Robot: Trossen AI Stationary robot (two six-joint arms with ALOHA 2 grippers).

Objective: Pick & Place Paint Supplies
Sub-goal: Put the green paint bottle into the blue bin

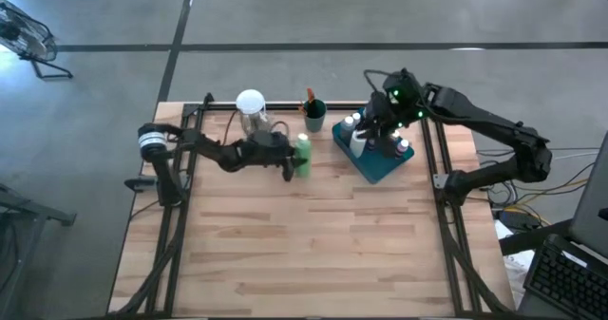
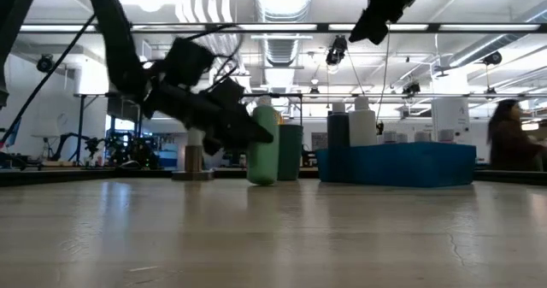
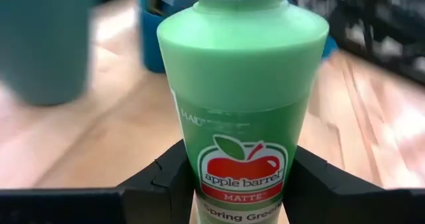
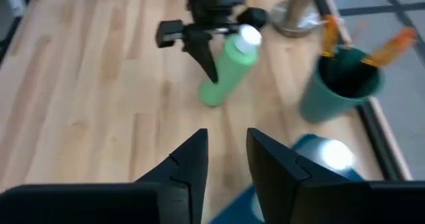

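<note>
A light green paint bottle with a white cap (image 3: 242, 84) stands near the table's far middle (image 1: 302, 155) (image 2: 263, 147). My left gripper (image 1: 291, 159) (image 3: 242, 174) reaches it from the table's left and is shut on it. My right gripper (image 4: 226, 151) is open and hovers above the teal tray (image 1: 380, 168) (image 2: 402, 164), touching nothing. A few white-capped bottles (image 1: 356, 135) (image 2: 352, 121) stand upright in that tray. My left gripper pinches the green bottle's lower body beside the label (image 3: 199, 164) between its two fingers (image 3: 169, 181), one on each side. The fingers come roughly level from the table's left (image 2: 244, 130). The bottle stays about upright; its base (image 2: 262, 181) rests on the wood.
A teal cup (image 1: 314, 121) (image 4: 339, 84) holding orange-handled brushes (image 4: 329, 38) stands just behind the green bottle. The round white-topped object on a metal base (image 1: 251, 106) sits to the left of it. Bare wood (image 1: 313, 244) spreads toward the near edge.
</note>
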